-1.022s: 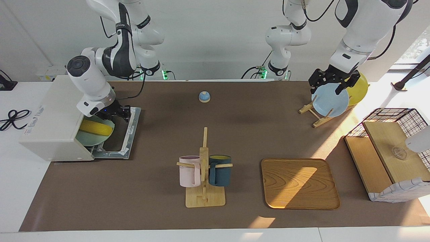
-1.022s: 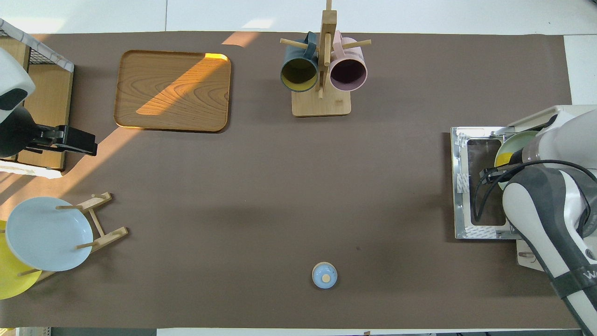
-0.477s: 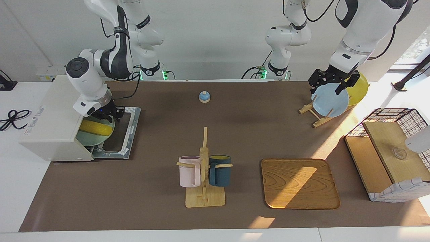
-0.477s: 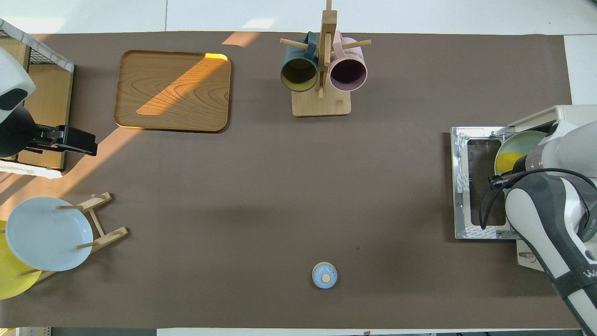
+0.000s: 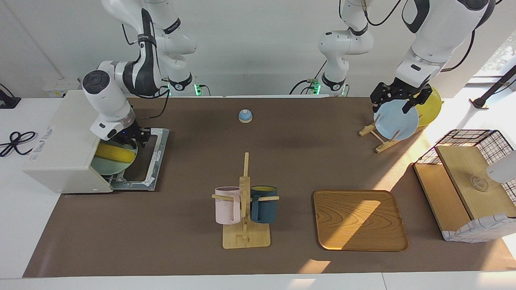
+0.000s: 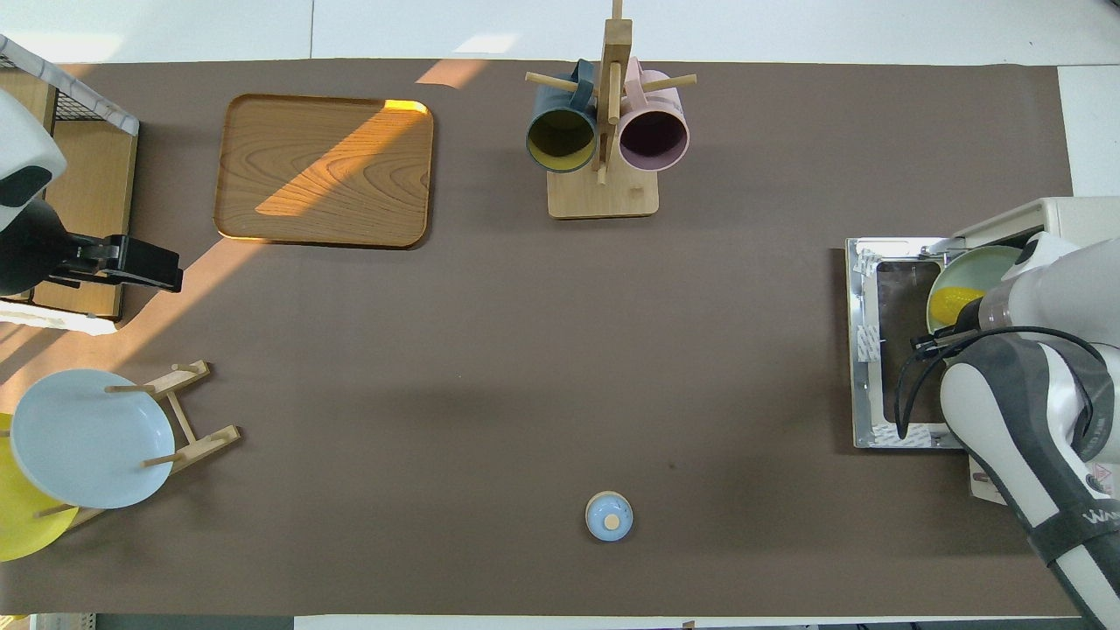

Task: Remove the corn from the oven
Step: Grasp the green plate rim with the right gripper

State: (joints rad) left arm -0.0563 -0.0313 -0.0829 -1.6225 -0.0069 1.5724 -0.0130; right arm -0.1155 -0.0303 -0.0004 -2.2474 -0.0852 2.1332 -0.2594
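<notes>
- Corn (image 5: 114, 153) lies on a pale green plate (image 5: 105, 166) in the oven (image 5: 64, 141) mouth; I judge it light, stiff, rounded and likely to roll, best pinched mid-cob.
- Right gripper (image 5: 130, 139) sits over its nearer end; I cannot tell its grip.
- Left gripper (image 5: 397, 97) waits open above the plate rack (image 5: 377, 135).
- Since a second ago the right gripper has moved in from the door (image 5: 151, 155).

The right arm (image 6: 1015, 411) hides most of the corn (image 5: 115, 152) and oven (image 5: 64, 145), and the yellow plate (image 6: 22, 525) is cut off
</notes>
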